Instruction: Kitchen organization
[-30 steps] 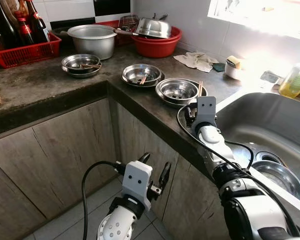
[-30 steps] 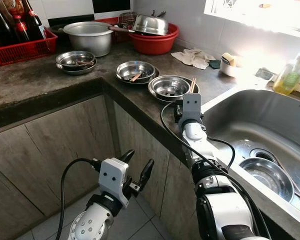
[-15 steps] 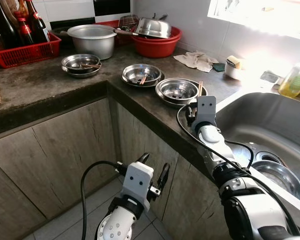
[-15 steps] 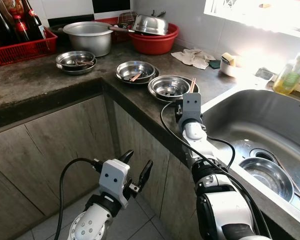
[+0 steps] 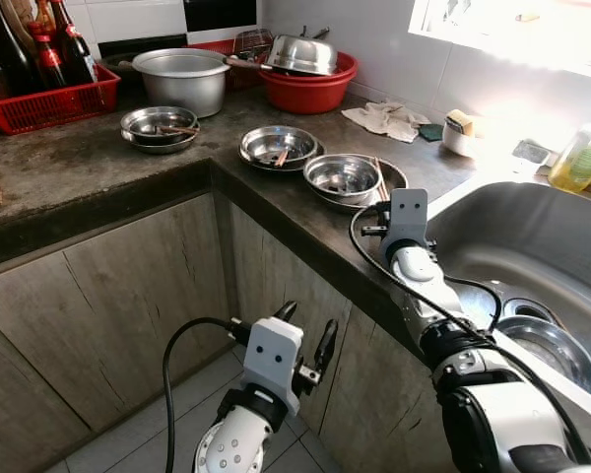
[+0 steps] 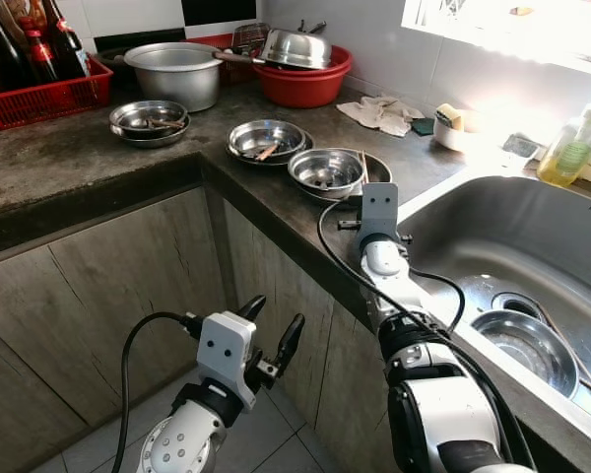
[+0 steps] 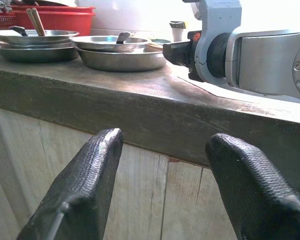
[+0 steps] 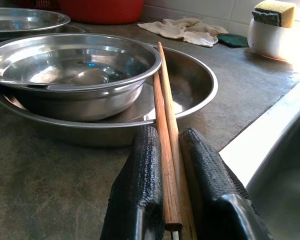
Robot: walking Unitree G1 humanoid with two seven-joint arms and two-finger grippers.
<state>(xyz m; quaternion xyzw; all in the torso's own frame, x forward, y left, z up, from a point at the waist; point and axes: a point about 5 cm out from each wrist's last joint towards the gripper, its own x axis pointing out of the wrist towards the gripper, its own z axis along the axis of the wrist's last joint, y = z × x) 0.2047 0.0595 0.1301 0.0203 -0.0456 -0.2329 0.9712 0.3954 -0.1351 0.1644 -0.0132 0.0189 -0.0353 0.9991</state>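
A pair of wooden chopsticks (image 8: pixel 164 130) lies across the rim of a wide steel plate (image 8: pixel 200 82), and my right gripper (image 8: pixel 168 134) is shut on their near end. A steel bowl (image 5: pixel 343 175) with a spoon in it sits inside that plate, pushed toward its left side. This stack stands on the dark counter corner beside the sink, with the right gripper (image 5: pixel 377 215) at its near edge. My left gripper (image 5: pixel 306 339) hangs open and holding nothing, low in front of the wooden cabinet doors.
A steel sink (image 5: pixel 532 246) holding a bowl (image 5: pixel 547 345) lies to the right. Two more stacked steel plates (image 5: pixel 279 146) (image 5: pixel 160 126), a pot (image 5: pixel 182 79), a red basin (image 5: pixel 310 91), a red crate of bottles (image 5: pixel 49 103), a cloth (image 5: pixel 389 120) and a soap bottle (image 5: pixel 579 158) sit further back.
My right gripper has closed on the chopsticks, which now lie more to the left. The bowl has shifted left in its plate. The left arm stayed still.
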